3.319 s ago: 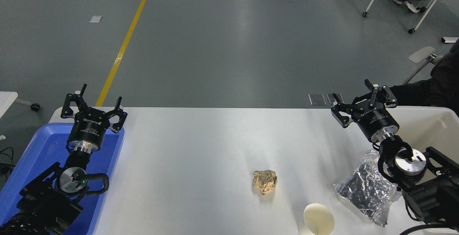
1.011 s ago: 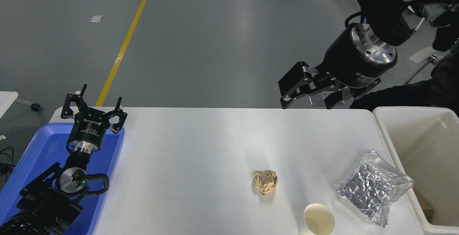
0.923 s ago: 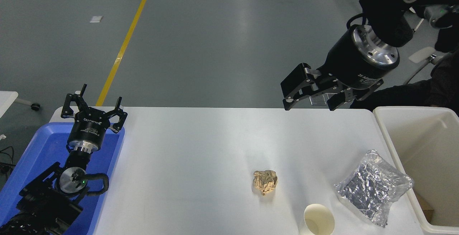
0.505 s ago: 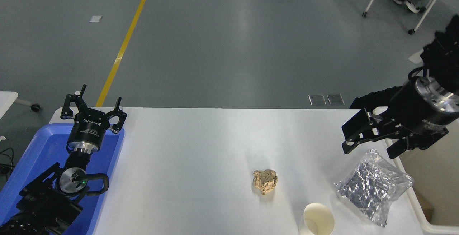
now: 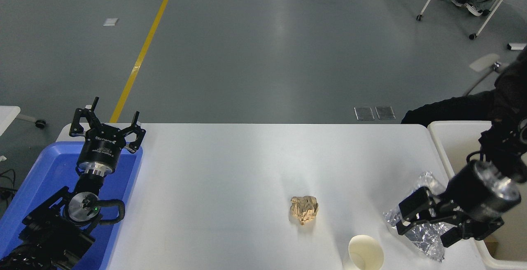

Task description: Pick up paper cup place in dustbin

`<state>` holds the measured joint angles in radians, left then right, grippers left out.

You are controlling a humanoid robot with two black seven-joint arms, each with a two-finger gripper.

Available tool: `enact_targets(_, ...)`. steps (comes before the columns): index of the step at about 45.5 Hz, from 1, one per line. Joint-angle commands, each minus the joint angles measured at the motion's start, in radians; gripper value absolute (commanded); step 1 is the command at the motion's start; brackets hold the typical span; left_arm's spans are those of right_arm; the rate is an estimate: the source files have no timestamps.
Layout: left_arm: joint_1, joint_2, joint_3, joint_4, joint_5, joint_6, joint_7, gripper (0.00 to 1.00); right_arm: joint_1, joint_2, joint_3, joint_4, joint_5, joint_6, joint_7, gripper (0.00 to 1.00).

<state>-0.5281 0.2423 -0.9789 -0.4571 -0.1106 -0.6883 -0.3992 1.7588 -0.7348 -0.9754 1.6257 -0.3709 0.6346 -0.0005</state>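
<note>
The cream-white paper cup (image 5: 365, 252) stands upright at the table's front edge, right of centre, its mouth open upward. The off-white dustbin (image 5: 448, 138) stands at the table's right end, partly hidden by my right arm. My right gripper (image 5: 424, 237) is open and empty, high over the silver foil bag (image 5: 424, 239), just right of the cup and apart from it. My left gripper (image 5: 107, 128) is open and empty, parked over the blue tray at the left.
A crumpled tan paper ball (image 5: 304, 209) lies up-left of the cup. A blue tray (image 5: 45, 171) sits at the table's left end. A person's dark sleeve (image 5: 448, 109) shows behind the table's far right corner.
My right arm has swung from above the table's far right edge toward the front, ending high over the foil bag beside the cup. The cup, paper ball and left arm have not moved.
</note>
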Motion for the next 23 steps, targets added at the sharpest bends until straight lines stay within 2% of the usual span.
enact_targets(1, -0.001, 0.000, 0.000, 0.000, 0.000, 0.000, -0.001, 1.00, -0.260, 0.032, 0.194, -0.109, -0.056, -0.081, -0.001, 1.00)
enact_targets(14, -0.001, 0.000, 0.002, 0.000, 0.000, 0.000, 0.000, 1.00, -0.430, 0.103, 0.310, -0.222, -0.060, -0.102, -0.001, 1.00)
enact_targets(23, -0.001, 0.000, 0.002, 0.000, 0.000, 0.000, 0.000, 1.00, -0.528, 0.115, 0.351, -0.262, -0.135, -0.148, 0.007, 1.00)
